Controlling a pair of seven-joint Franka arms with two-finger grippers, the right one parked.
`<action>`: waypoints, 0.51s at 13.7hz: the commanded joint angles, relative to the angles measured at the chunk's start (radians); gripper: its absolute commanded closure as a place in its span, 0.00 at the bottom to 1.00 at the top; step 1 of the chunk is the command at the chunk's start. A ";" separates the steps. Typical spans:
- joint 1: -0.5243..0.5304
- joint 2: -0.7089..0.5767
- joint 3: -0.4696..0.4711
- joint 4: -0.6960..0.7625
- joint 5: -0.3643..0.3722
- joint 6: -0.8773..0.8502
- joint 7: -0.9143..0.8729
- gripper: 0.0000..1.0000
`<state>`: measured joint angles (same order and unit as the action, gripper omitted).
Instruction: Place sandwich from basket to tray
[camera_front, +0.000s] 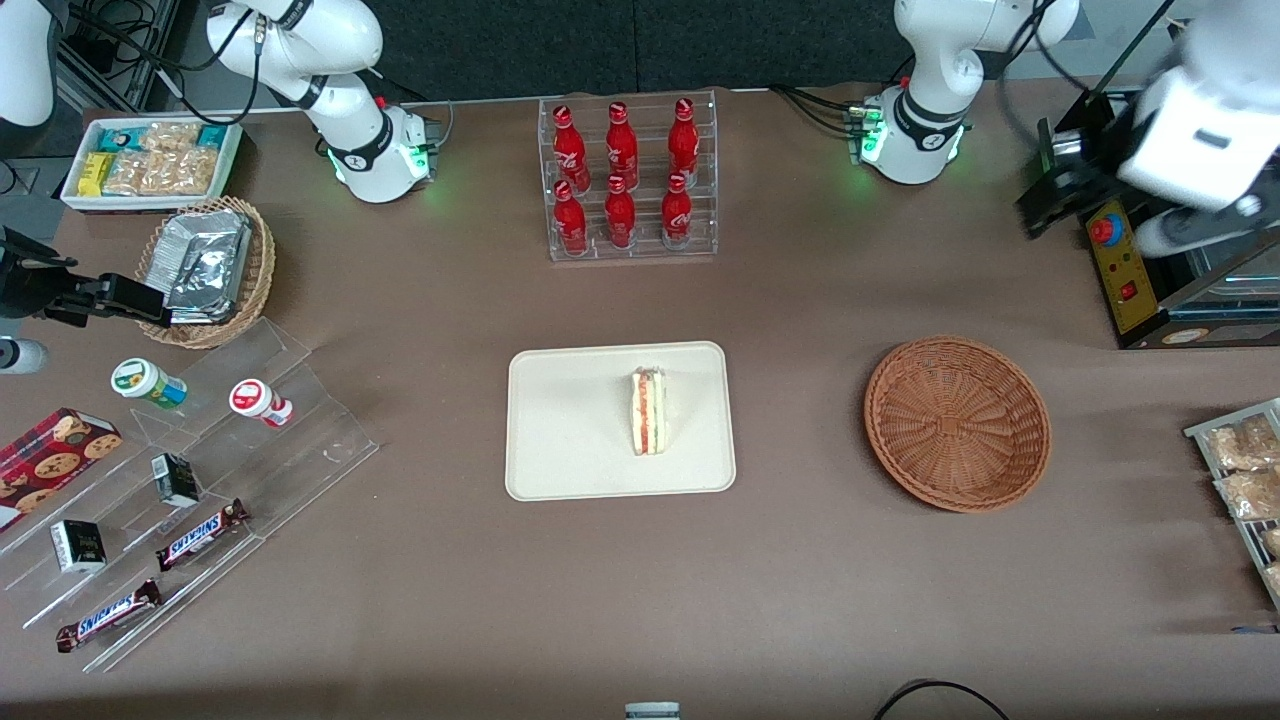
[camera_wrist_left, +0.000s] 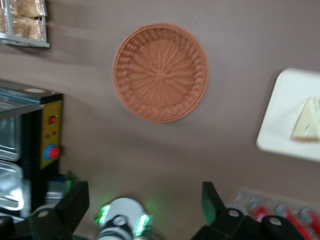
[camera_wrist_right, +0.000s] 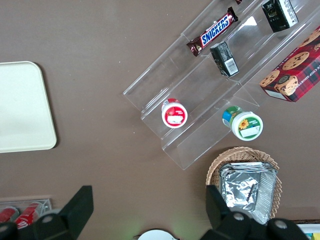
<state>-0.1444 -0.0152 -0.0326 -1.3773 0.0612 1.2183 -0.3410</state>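
The sandwich, a pale bread wedge with a red and green filling stripe, lies on the cream tray in the middle of the table. It also shows in the left wrist view on the tray. The reddish-brown wicker basket stands empty beside the tray, toward the working arm's end; it also shows in the left wrist view. My left gripper is raised high above the table, farther from the front camera than the basket. It is wide open and holds nothing.
A clear rack of red bottles stands farther back than the tray. A black appliance with a red button and a snack rack are at the working arm's end. A tan foil-packet basket and clear display steps are at the parked arm's end.
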 joint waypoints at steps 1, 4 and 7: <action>0.022 -0.165 0.060 -0.189 -0.049 0.016 0.159 0.01; 0.031 -0.242 0.091 -0.268 -0.067 0.072 0.334 0.01; 0.034 -0.250 0.091 -0.267 -0.067 0.075 0.343 0.01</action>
<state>-0.1184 -0.2378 0.0660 -1.6140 0.0057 1.2679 -0.0218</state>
